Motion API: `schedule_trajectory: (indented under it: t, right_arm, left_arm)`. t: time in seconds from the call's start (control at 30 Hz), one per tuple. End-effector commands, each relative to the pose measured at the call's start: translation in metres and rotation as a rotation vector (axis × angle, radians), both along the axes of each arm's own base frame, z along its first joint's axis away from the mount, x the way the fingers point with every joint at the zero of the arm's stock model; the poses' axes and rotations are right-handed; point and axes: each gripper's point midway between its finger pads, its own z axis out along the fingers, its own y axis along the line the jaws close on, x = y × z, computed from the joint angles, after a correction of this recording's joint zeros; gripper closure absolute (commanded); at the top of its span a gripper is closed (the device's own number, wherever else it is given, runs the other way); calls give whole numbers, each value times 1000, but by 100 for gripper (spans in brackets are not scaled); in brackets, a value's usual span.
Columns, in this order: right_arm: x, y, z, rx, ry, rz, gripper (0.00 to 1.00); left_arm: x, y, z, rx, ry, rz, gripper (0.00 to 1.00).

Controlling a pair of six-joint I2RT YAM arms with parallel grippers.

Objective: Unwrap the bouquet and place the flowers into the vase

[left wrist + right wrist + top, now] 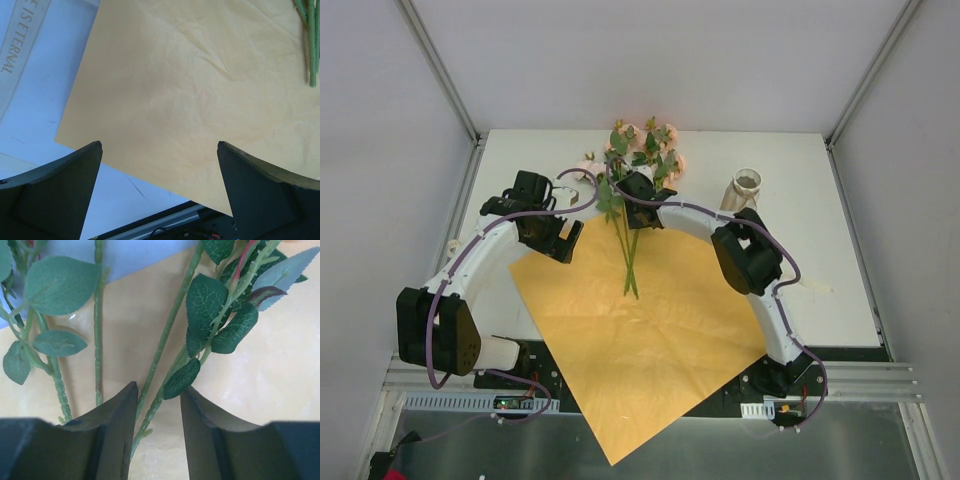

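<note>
A: Which step is this?
B: The paper lies flat, so unwrapping looks done. The flowers lie on its far corner; the vase stands far right.
A: Grippers?
B: The right gripper straddles stems, half closed; I cannot tell if it pinches. The left gripper hangs wide open, holding nothing.
A: Next?
B: Probably a firm pinch, then a lift.

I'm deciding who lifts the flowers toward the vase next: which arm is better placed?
Right. The right jaws straddle the stems, and the vase stands on that side. The left jaws hang open over bare orange paper.
</note>
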Motion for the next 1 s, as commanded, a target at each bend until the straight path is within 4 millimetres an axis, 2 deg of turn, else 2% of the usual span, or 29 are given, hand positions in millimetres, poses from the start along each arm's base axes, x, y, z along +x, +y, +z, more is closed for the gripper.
schedule_trajectory:
  t: [0.0, 0.17, 0.23, 0.3, 0.33, 0.37, 0.43, 0.57, 0.63, 0.73, 0.97]
  right_arm:
    - [-6, -6, 20, 7, -26, -24, 59]
    - [-24, -26, 37, 7, -48, -25, 80]
    - [-31, -33, 38, -5, -50, -11, 87]
    - [-40, -44, 37, -18, -46, 1, 89]
    - [-46, -45, 35, -15, -34, 15, 86]
    - [-47, -44, 41, 4, -46, 27, 80]
    - [-55, -44, 38, 13, -30, 57, 60]
    - [-48, -40, 59, 41, -63, 68, 50]
    - [-36, -38, 72, 54, -84, 62, 50]
    - [-21, -39, 77, 55, -89, 52, 54]
    - [-7, -43, 54, 18, -58, 50, 63]
  left_arm:
    - [0, 3, 5, -1, -28, -7, 1]
    - [1, 4, 5, 5, -33, -6, 1]
    - [1, 4, 7, 4, -38, -9, 1]
    - [0, 4, 7, 4, -40, -10, 1]
    - [0, 5, 8, 6, -42, -11, 1]
    - [1, 5, 7, 7, -42, -12, 1]
    - [0, 6, 6, 12, -40, -15, 1]
    - [0, 7, 4, 21, -40, -16, 1]
    - [0, 8, 5, 23, -45, -15, 1]
    - [0, 9, 6, 28, -50, -15, 1]
    - [-2, 9, 1, 33, -42, -27, 1]
